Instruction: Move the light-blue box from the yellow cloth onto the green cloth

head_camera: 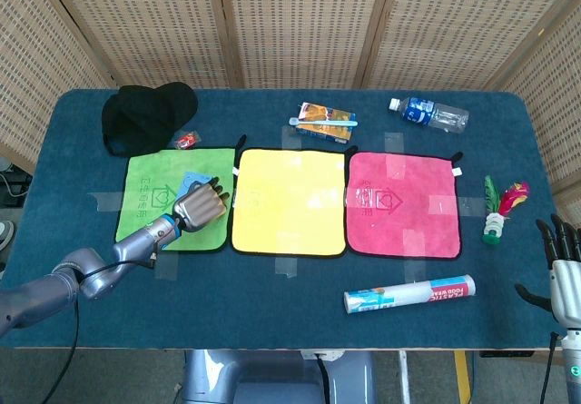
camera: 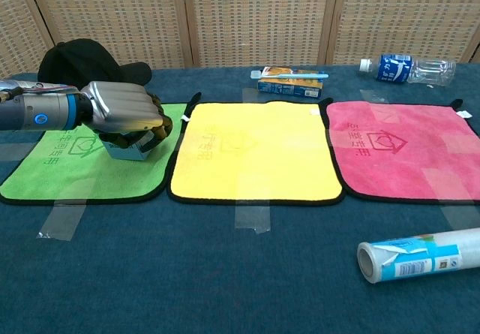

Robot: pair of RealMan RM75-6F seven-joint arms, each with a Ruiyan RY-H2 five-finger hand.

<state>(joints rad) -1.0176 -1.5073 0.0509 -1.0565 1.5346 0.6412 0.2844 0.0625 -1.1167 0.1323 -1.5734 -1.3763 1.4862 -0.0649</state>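
My left hand (head_camera: 201,208) (camera: 124,112) grips the light-blue box (head_camera: 192,182) (camera: 126,151) from above, its fingers curled round it. Hand and box are over the right part of the green cloth (head_camera: 145,195) (camera: 60,169); I cannot tell whether the box touches the cloth. The yellow cloth (head_camera: 289,200) (camera: 255,150) next to it has nothing on it. My right hand (head_camera: 563,272) stays at the table's front right corner, fingers apart and holding nothing.
A pink cloth (head_camera: 402,202) lies right of the yellow one. A black cap (head_camera: 145,113), a small red item (head_camera: 185,139), a carton with a toothbrush (head_camera: 325,121) and a water bottle (head_camera: 431,113) line the back. A film roll (head_camera: 408,293) lies at the front.
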